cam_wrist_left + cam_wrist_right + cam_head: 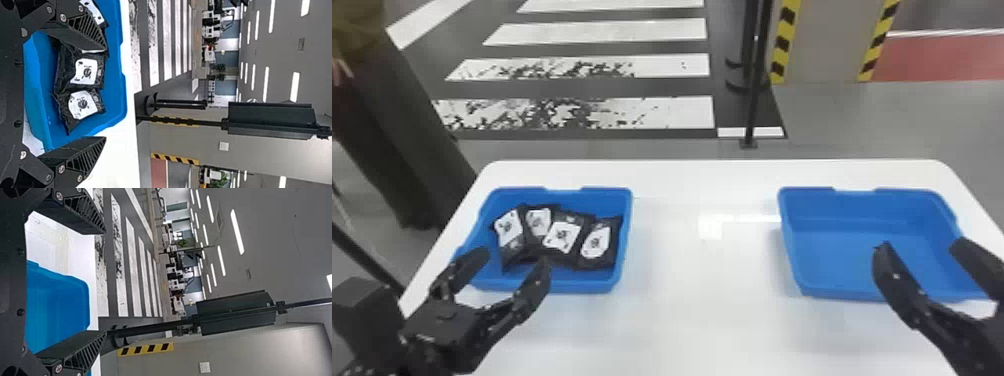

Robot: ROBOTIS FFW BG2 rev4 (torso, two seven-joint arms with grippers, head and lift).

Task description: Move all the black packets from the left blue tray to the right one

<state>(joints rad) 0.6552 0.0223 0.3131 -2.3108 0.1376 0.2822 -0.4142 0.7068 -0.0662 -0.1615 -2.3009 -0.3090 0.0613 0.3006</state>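
Observation:
Several black packets with white labels (563,237) lie overlapping in the left blue tray (572,287). My left gripper (514,260) stands open over that tray's near edge, nothing between its fingers. In the left wrist view the gripper (105,96) is open, with black packets (85,71) beyond it in the tray. My right gripper (919,247) is open and holds nothing at the near side of the right blue tray (862,240), which has no packets in it. The right wrist view has the open gripper (105,282) with the blue tray (58,305) beside its fingers.
Both trays rest on a white table (702,270), with a wide stretch of tabletop between them. A person stands beyond the table's left side. A black pole (756,100) rises from the floor behind the table.

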